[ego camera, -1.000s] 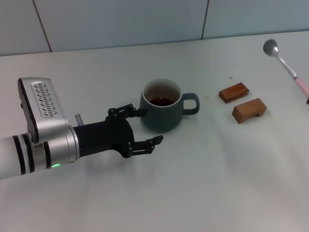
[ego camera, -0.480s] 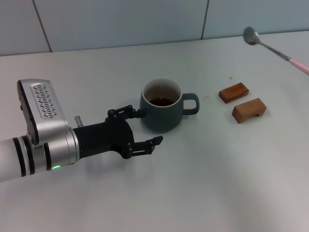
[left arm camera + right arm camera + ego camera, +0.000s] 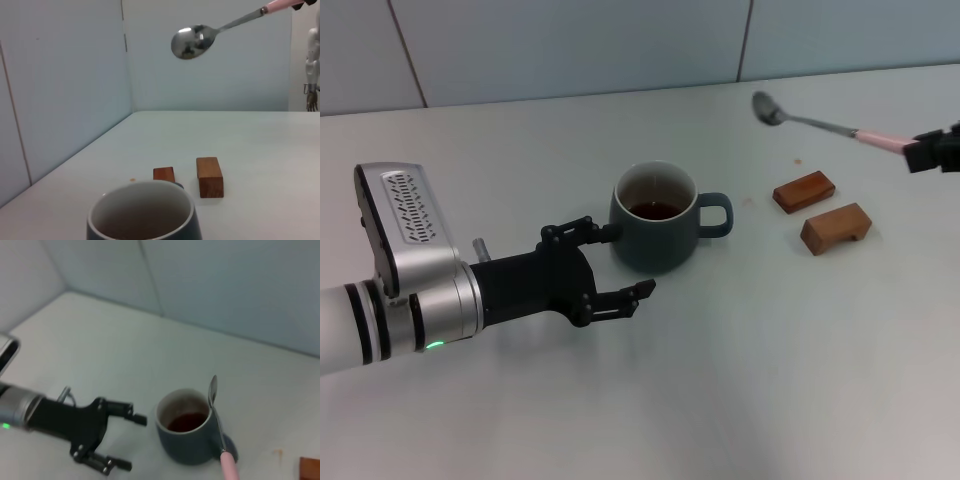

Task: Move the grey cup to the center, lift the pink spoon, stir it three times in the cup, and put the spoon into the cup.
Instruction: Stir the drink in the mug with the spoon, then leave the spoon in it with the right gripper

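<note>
here your left pincer (image 3: 615, 265) sits on the counter (image 3: 740, 380) just left of the grey cup (image 3: 657, 218), fingers spread wide with nothing between them, the upper fingertip close against the cup's wall. the grey cup stands upright, handle turned away from that pincer, brown liquid inside it. right of the cup lie two wooden blocks (image 3: 821, 210), side by side. above and beyond them your right pincer (image 3: 932, 150) grips the pink spoon (image 3: 820, 125) by its pink end, bowl pointing back toward the cup, held in the air.
</note>
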Controlling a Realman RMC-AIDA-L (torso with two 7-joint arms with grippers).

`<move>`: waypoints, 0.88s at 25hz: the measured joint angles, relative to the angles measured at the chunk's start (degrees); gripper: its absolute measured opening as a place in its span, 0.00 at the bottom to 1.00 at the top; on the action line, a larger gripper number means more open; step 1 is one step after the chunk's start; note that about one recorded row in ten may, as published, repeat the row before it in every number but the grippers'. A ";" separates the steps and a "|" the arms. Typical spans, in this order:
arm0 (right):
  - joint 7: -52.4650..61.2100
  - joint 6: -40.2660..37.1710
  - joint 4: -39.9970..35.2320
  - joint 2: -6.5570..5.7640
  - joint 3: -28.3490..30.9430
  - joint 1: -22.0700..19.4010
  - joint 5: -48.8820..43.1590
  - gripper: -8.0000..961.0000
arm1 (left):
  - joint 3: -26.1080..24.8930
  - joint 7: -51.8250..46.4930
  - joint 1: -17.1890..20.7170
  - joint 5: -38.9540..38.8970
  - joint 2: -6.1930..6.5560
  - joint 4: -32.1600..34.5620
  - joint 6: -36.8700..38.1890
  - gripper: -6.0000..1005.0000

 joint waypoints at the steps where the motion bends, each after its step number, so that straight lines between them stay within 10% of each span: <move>1: 0.99 -0.24 -0.07 -0.25 -1.06 0.97 -0.89 0.13 | 0.00 -0.01 -0.03 0.00 -0.02 0.15 0.00 0.81; 22: 7.29 -2.64 24.43 -6.53 -6.22 24.57 -16.62 0.13 | 0.00 -0.01 -0.22 0.00 -0.08 0.42 0.09 0.80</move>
